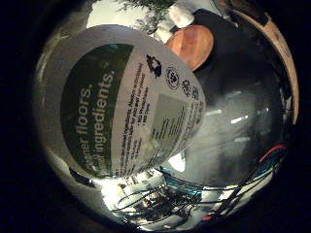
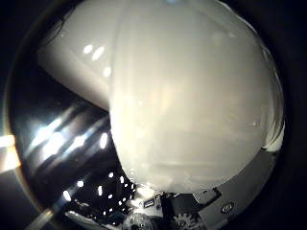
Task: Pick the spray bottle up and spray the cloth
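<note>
- The spray bottle (image 1: pixel 121 102) fills much of the little-finger-side view, so it sits close against the palm; its body is white plastic, rounded and smooth.
- A paper label wraps the bottle: one part dark green with pale lettering, the other part white with small black print and a few round symbols.
- In the thumb-side view the same bottle shows as a broad, milky, translucent white bulge with a soft sheen; what is inside it cannot be told.
- Behind that bulge a second white, glossy, rounded part slants away, catching small bright reflections; whether it belongs to the bottle's upper part cannot be told.
- The hand (image 2: pixel 192 211) shows only as white and black parts with a small gear beside the bottle's base; whether its fingers are curled round the bottle cannot be told from these views.
- Beyond the bottle lies a dark, glossy table (image 1: pixel 243 121) that mirrors streaks of light.
- A round wooden board (image 1: pixel 193 44), reddish-brown and smooth, rests on the table near its far edge.
- Just beside the board, white folded cloth (image 1: pixel 180 15) lies in soft lumps.
- A pale wooden strip (image 1: pixel 279 53) runs in a curve along the table's edge.
- Green foliage (image 1: pixel 150 12) shows past the cloth.
</note>
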`<state>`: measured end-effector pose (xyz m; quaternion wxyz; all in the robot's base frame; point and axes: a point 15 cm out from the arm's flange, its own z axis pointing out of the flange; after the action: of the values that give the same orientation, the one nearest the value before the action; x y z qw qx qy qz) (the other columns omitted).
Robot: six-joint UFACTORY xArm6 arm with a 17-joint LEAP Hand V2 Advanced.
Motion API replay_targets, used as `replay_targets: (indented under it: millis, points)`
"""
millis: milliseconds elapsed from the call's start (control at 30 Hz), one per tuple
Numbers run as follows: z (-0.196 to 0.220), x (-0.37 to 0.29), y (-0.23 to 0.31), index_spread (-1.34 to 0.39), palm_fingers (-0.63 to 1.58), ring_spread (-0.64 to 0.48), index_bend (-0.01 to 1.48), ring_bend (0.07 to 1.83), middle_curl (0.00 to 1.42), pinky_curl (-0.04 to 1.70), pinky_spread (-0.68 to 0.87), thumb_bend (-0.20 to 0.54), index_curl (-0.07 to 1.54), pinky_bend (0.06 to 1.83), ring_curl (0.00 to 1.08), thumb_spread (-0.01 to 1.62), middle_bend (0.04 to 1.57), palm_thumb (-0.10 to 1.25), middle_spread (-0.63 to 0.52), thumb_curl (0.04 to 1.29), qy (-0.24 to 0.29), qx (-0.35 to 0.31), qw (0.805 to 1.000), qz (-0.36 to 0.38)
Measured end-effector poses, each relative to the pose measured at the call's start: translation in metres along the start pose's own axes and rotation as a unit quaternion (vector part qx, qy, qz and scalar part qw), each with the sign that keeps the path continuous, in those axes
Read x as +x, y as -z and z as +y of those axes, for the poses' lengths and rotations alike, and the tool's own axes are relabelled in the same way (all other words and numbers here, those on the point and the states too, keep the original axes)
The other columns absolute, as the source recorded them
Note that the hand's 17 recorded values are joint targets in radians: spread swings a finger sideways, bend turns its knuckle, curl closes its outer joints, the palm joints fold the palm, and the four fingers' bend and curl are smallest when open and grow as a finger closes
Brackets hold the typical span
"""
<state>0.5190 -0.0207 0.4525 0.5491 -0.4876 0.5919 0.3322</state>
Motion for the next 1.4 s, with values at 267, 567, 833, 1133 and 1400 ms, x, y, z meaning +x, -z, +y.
replay_targets:
  millis: [267,567,833,1133,1400]
  points:
    - [0.027,-0.06,-0.037,-0.5,0.76,-0.25,0.72,1.44,0.99,1.26,-0.37,-0.015,1.11,1.05,0.76,1.18,1.16,0.93,-0.24,0.43,0.014,-0.033,0.999,-0.026]
    - [0.047,-0.068,-0.056,-0.51,0.76,-0.25,0.7,1.43,1.0,1.27,-0.38,-0.015,1.11,1.04,0.77,1.19,1.15,0.92,-0.24,0.42,-0.01,-0.05,0.998,-0.045]
    - [0.099,-0.081,-0.053,-0.51,0.78,-0.25,0.7,1.42,1.01,1.27,-0.38,-0.014,1.11,1.05,0.77,1.19,1.13,0.91,-0.25,0.41,-0.086,-0.157,0.982,-0.064]
    - [0.126,-0.057,-0.016,-0.51,0.85,-0.25,0.68,1.39,1.0,1.25,-0.38,-0.015,1.1,1.06,0.77,1.18,1.11,0.89,-0.24,0.42,-0.105,-0.217,0.97,0.023]
    - [0.15,-0.023,-0.017,-0.52,0.9,-0.25,0.65,1.36,0.99,1.23,-0.36,-0.016,1.1,1.06,0.76,1.17,1.1,0.86,-0.24,0.42,-0.145,-0.281,0.947,0.055]
